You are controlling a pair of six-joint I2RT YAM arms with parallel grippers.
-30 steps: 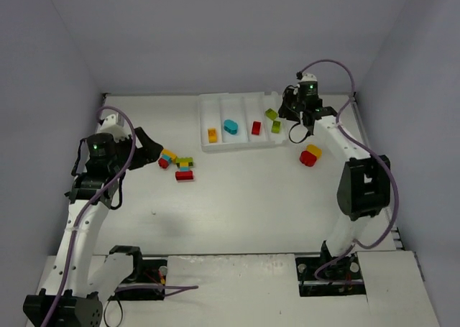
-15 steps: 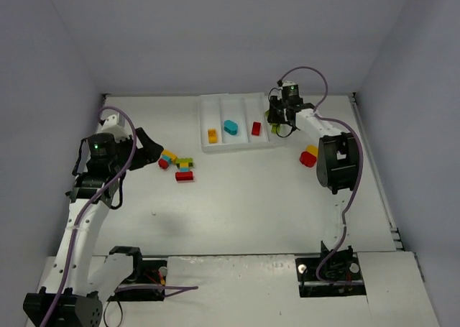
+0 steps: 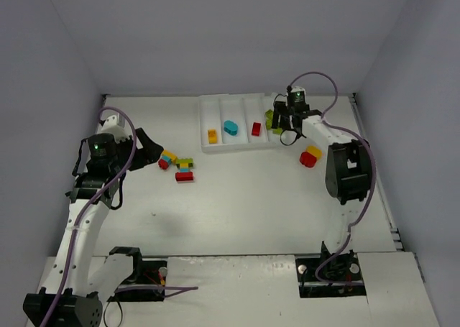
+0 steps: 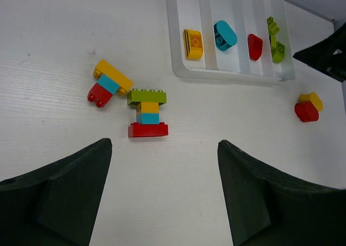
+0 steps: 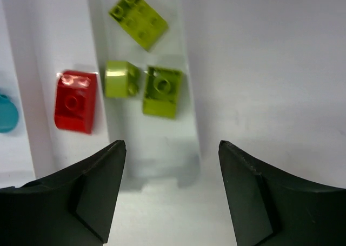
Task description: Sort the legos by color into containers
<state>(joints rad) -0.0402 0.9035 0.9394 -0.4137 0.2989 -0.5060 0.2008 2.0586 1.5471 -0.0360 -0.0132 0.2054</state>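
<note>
The white tray (image 3: 238, 146) holds an orange brick (image 3: 213, 135), a cyan one (image 3: 231, 127) and a red one (image 3: 256, 129), each in its own compartment. Three lime green bricks (image 5: 162, 92) (image 5: 121, 79) (image 5: 138, 19) lie in the rightmost compartment. My right gripper (image 5: 172, 144) hangs open just above that compartment's near end, holding nothing. Two multicolour stacks (image 4: 147, 113) (image 4: 108, 84) lie on the table ahead of my left gripper (image 4: 164, 143), which is open and empty. A red and yellow pair (image 3: 310, 155) sits right of the tray.
Grey walls close in the table on the left, back and right. The right arm's elbow (image 3: 348, 172) stands near the red and yellow pair. The tray's front rim (image 4: 232, 75) lies beyond the stacks in the left wrist view.
My right gripper came down over the tray's rightmost compartment and opened; a lime green brick now lies there beside the others. The left arm has not moved.
</note>
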